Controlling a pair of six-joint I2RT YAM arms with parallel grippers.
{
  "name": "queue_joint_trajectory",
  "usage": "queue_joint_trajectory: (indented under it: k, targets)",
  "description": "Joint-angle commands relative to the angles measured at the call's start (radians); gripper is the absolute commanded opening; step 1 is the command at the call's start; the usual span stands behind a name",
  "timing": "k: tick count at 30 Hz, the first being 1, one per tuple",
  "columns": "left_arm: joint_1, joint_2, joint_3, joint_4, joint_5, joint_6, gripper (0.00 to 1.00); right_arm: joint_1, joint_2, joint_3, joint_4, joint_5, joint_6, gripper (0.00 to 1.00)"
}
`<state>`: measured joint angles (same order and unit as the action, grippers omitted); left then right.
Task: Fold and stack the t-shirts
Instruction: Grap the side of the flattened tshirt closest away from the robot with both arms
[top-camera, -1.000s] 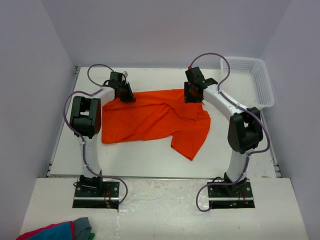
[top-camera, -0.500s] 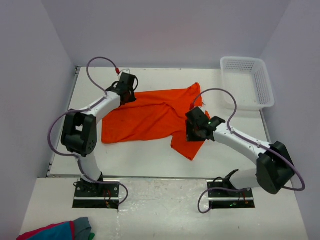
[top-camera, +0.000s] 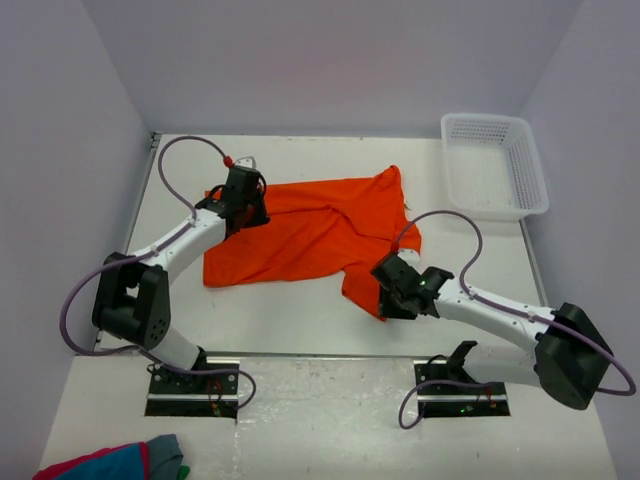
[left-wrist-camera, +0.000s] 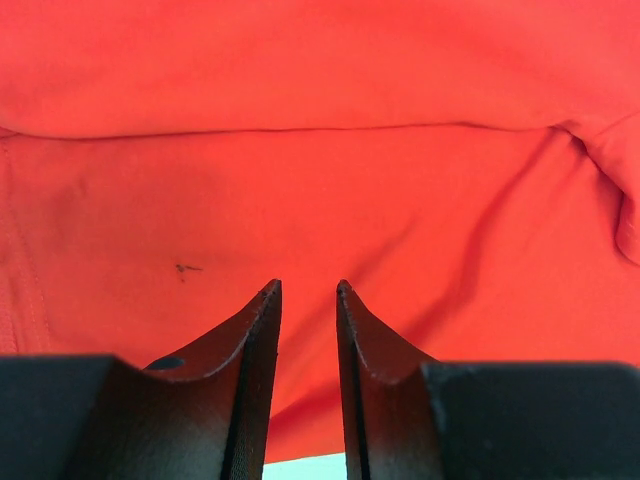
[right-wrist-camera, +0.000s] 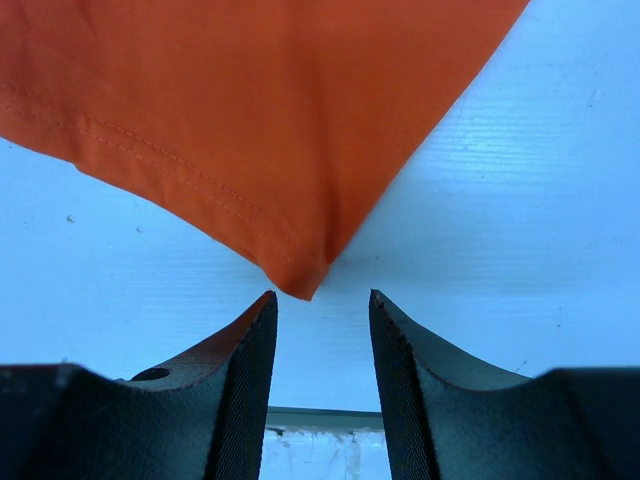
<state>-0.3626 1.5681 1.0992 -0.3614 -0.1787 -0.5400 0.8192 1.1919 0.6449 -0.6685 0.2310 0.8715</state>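
T-shirt: the orange t-shirt (top-camera: 300, 235) lies rumpled and unfolded in the middle of the table (top-camera: 280, 315).
Left gripper (left-wrist-camera: 308, 292): my jaws are slightly apart above the cloth's far-left part, holding nothing.
Right gripper (right-wrist-camera: 322, 300): jaws are parted and empty, with the shirt's near corner tip just ahead.
Risk: closing here, I may nip only that tip and the thin cloth slips free. On the left I could bunch two layers.
Around: the white basket (top-camera: 495, 165) and the cloth bundle (top-camera: 110, 463) sit well apart, and neither blocks me.
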Motion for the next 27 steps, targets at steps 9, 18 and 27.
queue_joint_trajectory:
  k: [9,18,27]
  targets:
    - [-0.007,-0.048,-0.030,0.042,0.035,-0.009,0.30,0.051,0.113,-0.024,0.061,0.059,0.119,0.42]
    - [-0.007,-0.089,-0.056,0.055,0.027,-0.018,0.30,0.051,0.199,0.021,0.033,0.103,0.155,0.34]
    - [-0.009,-0.112,-0.105,0.056,0.013,-0.038,0.29,0.063,0.172,0.024,0.011,0.106,0.179,0.08]
